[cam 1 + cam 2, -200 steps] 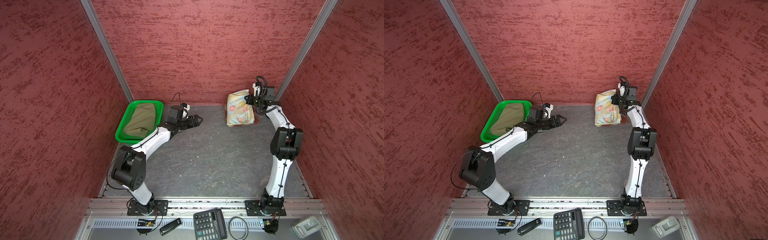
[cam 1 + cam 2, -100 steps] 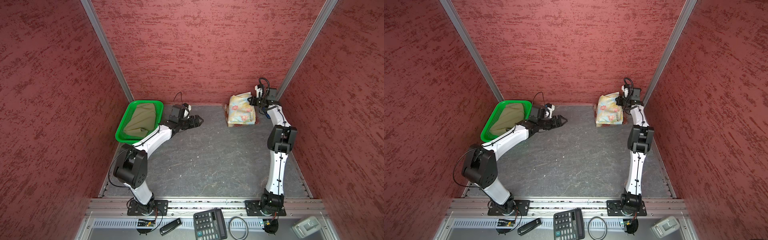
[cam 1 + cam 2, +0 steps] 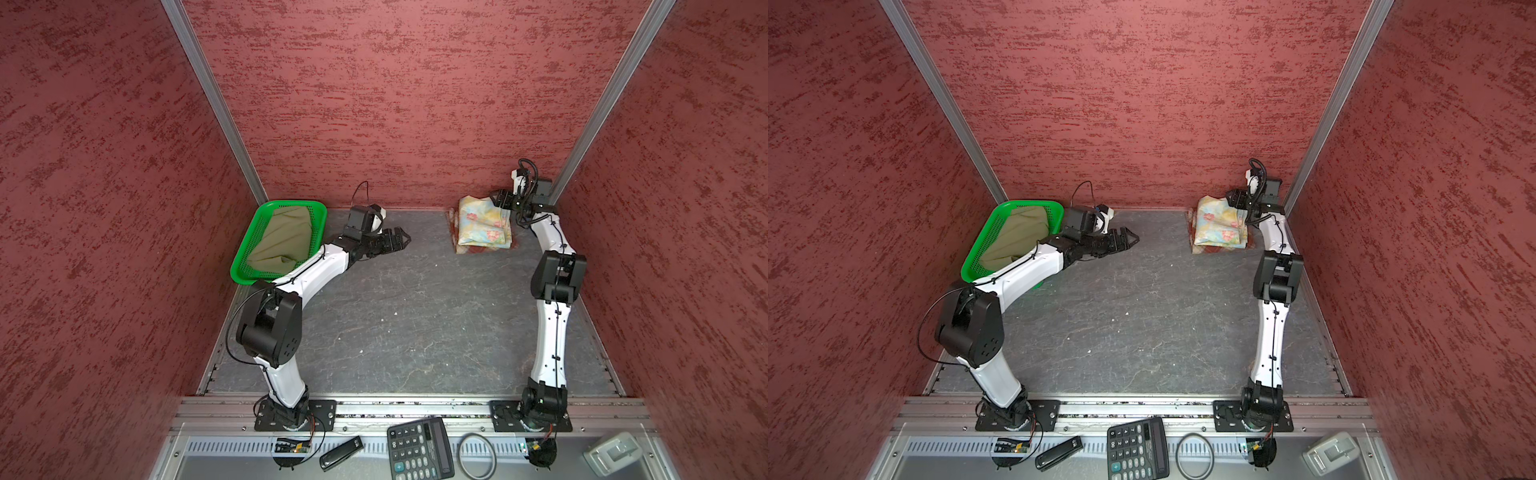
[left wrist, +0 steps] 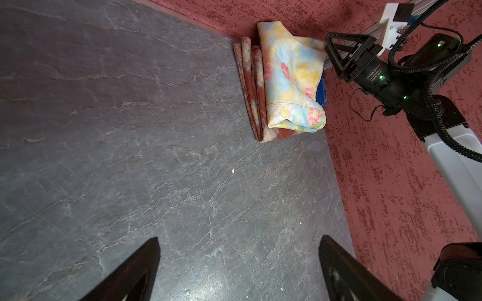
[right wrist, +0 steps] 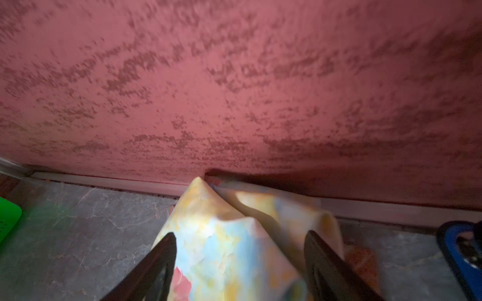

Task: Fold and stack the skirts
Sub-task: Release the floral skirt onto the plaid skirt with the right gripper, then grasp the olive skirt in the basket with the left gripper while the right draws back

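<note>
Olive-khaki skirt (image 3: 286, 239) in the green mesh basket (image 3: 277, 203) looks limp, light — pinch an edge fold; left gripper (image 4: 238, 239) spread wide, empty; right gripper (image 5: 240, 234) spread astride the floral skirt (image 4: 289, 78) — not clamping

Pastel floral skirt (image 4: 292, 78); reddish, seemingly plaid skirt (image 4: 251, 86).

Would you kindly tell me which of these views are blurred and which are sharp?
Right wrist view: blurred, the floral skirt and wall soft. Left wrist view: sharp, stripes clear on the plaid skirt. Both top views: crisp and evenly lit.
</note>
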Robot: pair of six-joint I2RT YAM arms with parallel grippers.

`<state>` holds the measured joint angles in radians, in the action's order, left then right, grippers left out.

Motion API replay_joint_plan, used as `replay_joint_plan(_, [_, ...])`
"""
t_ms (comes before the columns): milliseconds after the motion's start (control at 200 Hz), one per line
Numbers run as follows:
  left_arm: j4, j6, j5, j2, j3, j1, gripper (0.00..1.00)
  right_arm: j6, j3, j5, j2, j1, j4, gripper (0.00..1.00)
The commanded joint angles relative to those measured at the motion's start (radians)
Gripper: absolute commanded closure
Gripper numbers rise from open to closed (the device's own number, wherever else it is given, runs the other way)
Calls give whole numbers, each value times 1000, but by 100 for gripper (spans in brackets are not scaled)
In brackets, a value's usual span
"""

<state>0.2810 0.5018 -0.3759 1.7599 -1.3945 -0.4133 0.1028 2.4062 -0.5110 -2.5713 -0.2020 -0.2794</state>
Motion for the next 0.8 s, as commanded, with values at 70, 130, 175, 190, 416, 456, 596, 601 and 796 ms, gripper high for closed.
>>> replay_joint_plan(70, [119,-43,140,-95,-65,5,0,39,-207,219,301,31,216,1])
replay_joint_plan(130, [150,-59,209,-142,-55,5,0,13,-325,307,398,58,263,1])
replay_joint_plan(175, [187,-70,273,-176,-49,6,0,2,-421,349,469,78,303,1])
replay_joint_plan(190, [201,-76,296,-186,-49,7,1,1,-450,362,494,84,317,1])
replay_joint_plan(416, [257,-132,497,-349,52,76,0,-19,-953,537,880,242,469,1])
replay_joint_plan(456, [267,-150,526,-364,57,90,0,-27,-1031,590,944,284,475,1])
replay_joint_plan(596, [346,-207,617,-378,25,126,0,-33,-1290,676,1161,414,529,1])
replay_joint_plan(601, [349,-208,618,-377,24,128,0,-32,-1297,680,1170,417,528,1])
replay_joint_plan(796, [429,-188,581,-369,-5,226,0,46,-1546,762,1393,522,478,1])
